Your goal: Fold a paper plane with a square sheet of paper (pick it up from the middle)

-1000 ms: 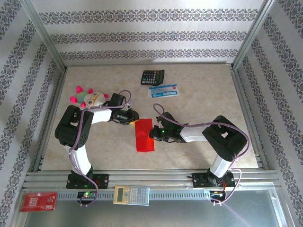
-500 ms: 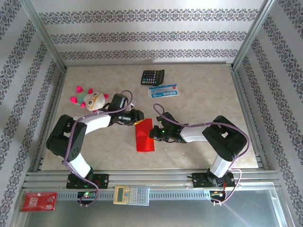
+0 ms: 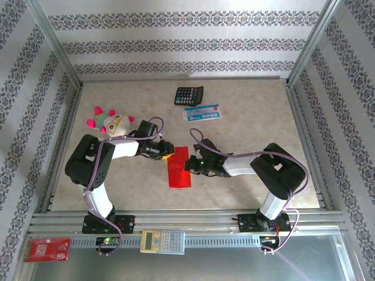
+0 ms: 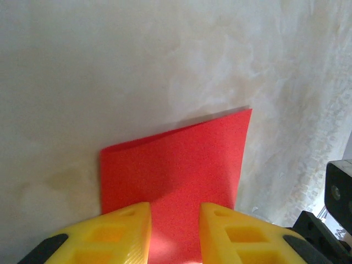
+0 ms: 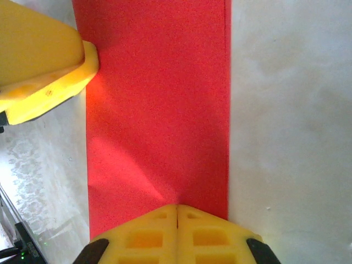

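Right gripper [image 5: 176, 209] fingers closed tight together, tips down on the square sheet of paper [image 5: 159, 110]. Left gripper [image 4: 175, 214] fingers parted over the sheet's other side; can't tell if they touch it. Sheet lies flat as a folded rectangle mid-table [image 3: 252, 117], between the arms.
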